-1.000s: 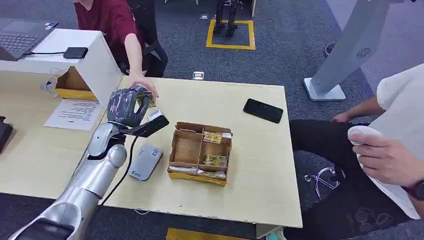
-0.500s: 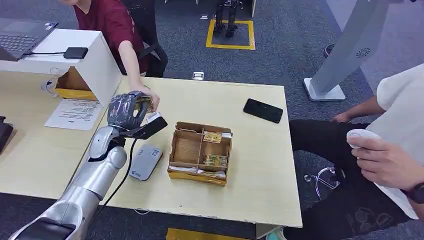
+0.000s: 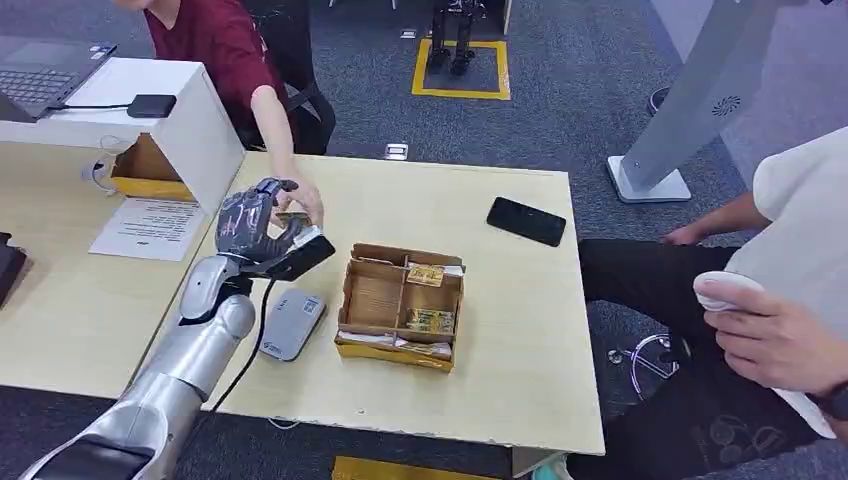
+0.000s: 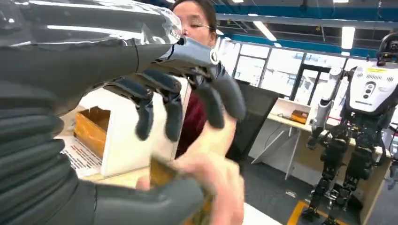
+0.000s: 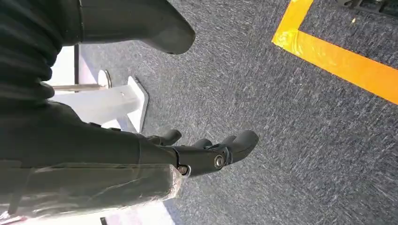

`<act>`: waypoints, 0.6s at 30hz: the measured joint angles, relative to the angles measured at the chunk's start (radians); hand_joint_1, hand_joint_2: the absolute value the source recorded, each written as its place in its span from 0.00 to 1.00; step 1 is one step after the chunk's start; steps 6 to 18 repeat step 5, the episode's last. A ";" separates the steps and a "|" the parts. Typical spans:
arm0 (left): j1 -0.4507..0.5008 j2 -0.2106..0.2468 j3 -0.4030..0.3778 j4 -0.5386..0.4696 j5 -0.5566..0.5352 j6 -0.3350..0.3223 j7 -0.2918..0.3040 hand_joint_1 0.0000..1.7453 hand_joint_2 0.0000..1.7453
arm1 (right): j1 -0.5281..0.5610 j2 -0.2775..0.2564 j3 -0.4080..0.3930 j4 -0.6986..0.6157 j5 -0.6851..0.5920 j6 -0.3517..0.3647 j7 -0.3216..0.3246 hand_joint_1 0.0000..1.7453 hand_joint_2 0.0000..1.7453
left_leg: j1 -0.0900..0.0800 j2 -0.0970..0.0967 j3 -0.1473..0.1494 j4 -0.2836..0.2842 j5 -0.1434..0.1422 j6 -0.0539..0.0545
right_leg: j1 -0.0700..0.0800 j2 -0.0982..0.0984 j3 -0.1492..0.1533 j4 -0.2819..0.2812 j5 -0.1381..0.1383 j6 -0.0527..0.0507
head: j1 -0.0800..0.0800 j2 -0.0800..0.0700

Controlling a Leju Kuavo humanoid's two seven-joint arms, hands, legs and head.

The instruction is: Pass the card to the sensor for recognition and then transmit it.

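left hand (image 3: 252, 222) is up over the far left part of the desk (image 3: 520, 390), fingers curled loosely around a small yellowish card (image 3: 291, 216), and a person's hand (image 3: 303, 203) from the far side is right on that same card. in the left wrist view the dark fingers (image 4: 174, 104) hang apart over the blurred person's hand with the card edge between them and the thumb, so honestly i can't tell if the robot has real hold of it or has let go.

going by size: desk first, then the brown divided cardboard box (image 3: 402, 305) in the middle with more cards in it, then the grey card reader (image 3: 291, 323) on the near left, just left of the box, then the black phone (image 3: 527, 221) far right.

my read: the sensor pass looks done since the card is away from the reader, and this is the handover, nearly finished. what's left is the person taking it clear.

right hand (image 5: 206, 152) hangs over the carpet, fingers loosely apart, holding nothing.
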 joint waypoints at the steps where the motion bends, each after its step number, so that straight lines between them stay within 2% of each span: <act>1: 0.000 0.000 0.001 0.000 0.002 0.004 0.000 0.00 1.00 | 0.000 0.000 0.000 0.000 0.000 0.000 0.000 0.00 1.00 | 0.000 0.000 0.000 0.000 0.000 0.000 | 0.000 0.000 0.000 0.000 0.000 0.000 | 0.000 0.000; 18: 0.000 -0.001 0.010 0.001 0.007 0.019 0.000 0.00 1.00 | 0.000 0.000 0.000 0.000 -0.002 0.000 0.000 0.00 1.00 | 0.000 0.000 0.000 0.000 0.000 0.000 | 0.000 0.000 0.000 0.000 0.000 0.000 | 0.000 0.000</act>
